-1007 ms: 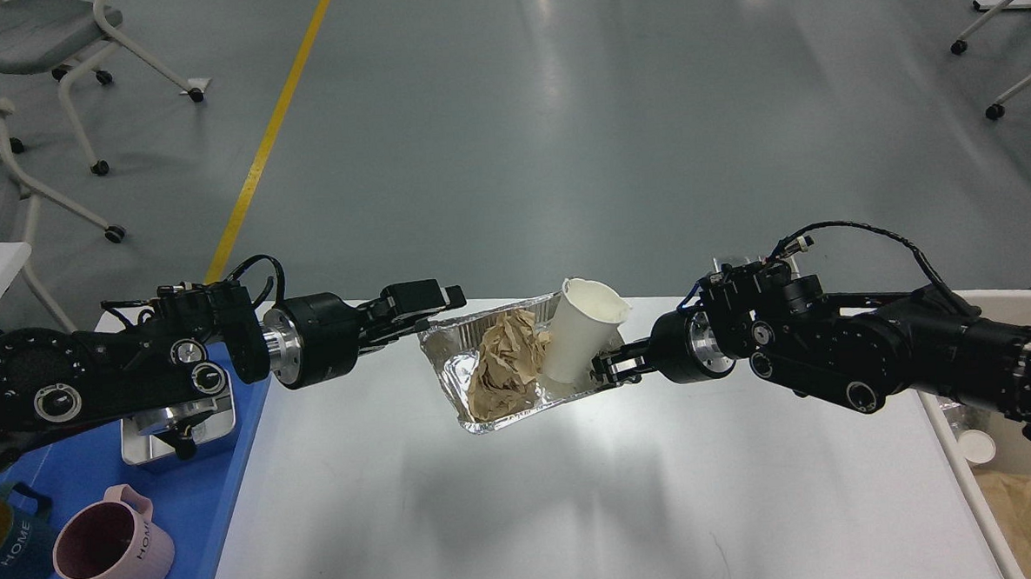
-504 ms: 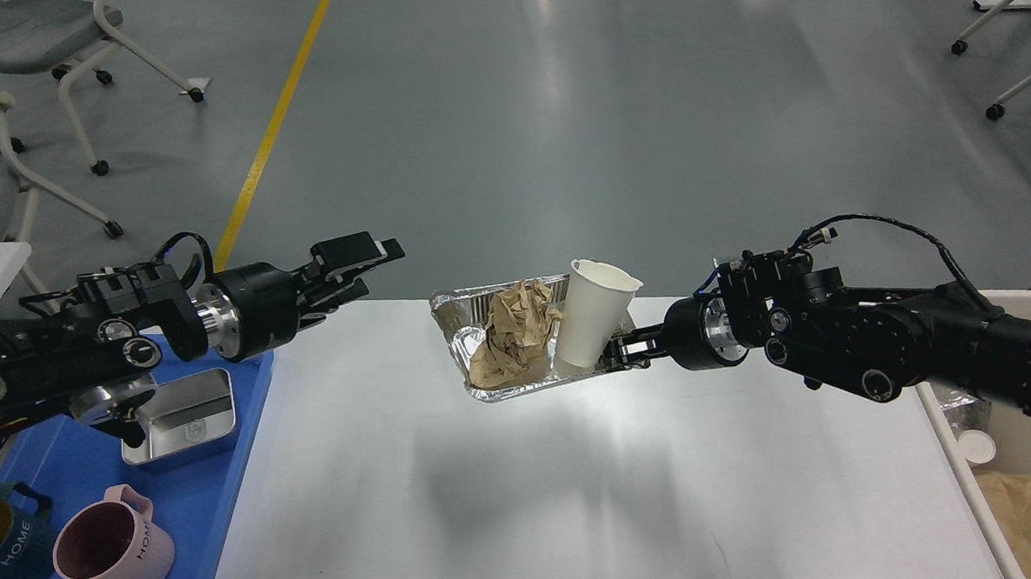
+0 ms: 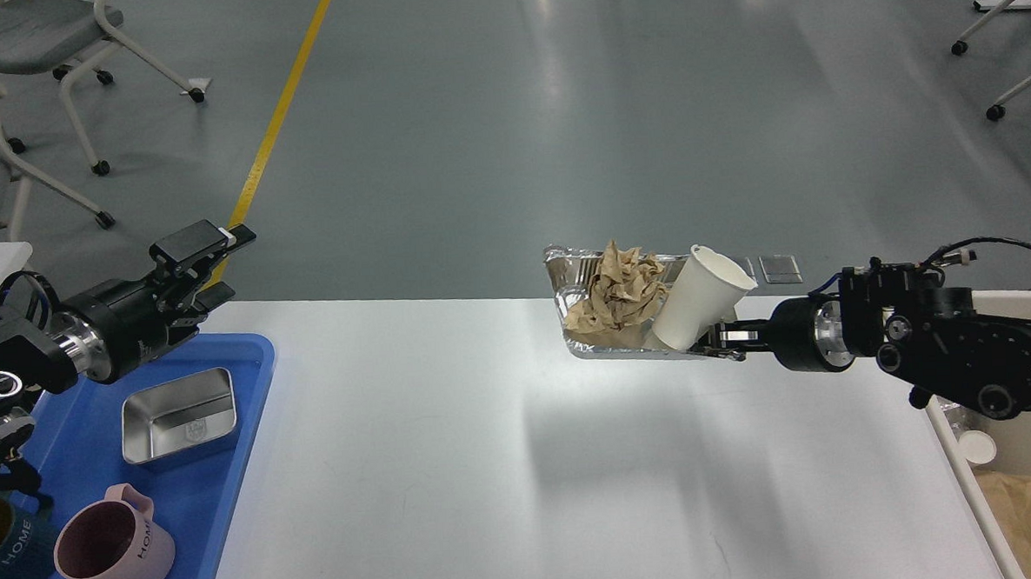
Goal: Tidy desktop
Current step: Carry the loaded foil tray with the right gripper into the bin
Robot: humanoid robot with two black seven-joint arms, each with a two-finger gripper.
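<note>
Below both grippers lies the desktop (image 3: 506, 464), wide and white, with a blue tray (image 3: 230, 528) of mugs under the left arm and a beige bin (image 3: 1011, 477) just under the right arm's wrist. The right gripper (image 3: 719, 339) pinches the near rim of a foil pan (image 3: 578, 280) held in the air ahead of it, crumpled paper (image 3: 616, 289) and a leaning cup (image 3: 699, 303) inside; the left gripper (image 3: 205, 259) hangs well apart, jaws spread and empty. To do this well, I judge the pan should stay level and travel slowly toward the bin, since the tilted cup could tip out.

light: bright, overhead | glare: floor (image 3: 558, 79) streaks | shadows: soft on desktop (image 3: 523, 463) | focus: sharp
</note>
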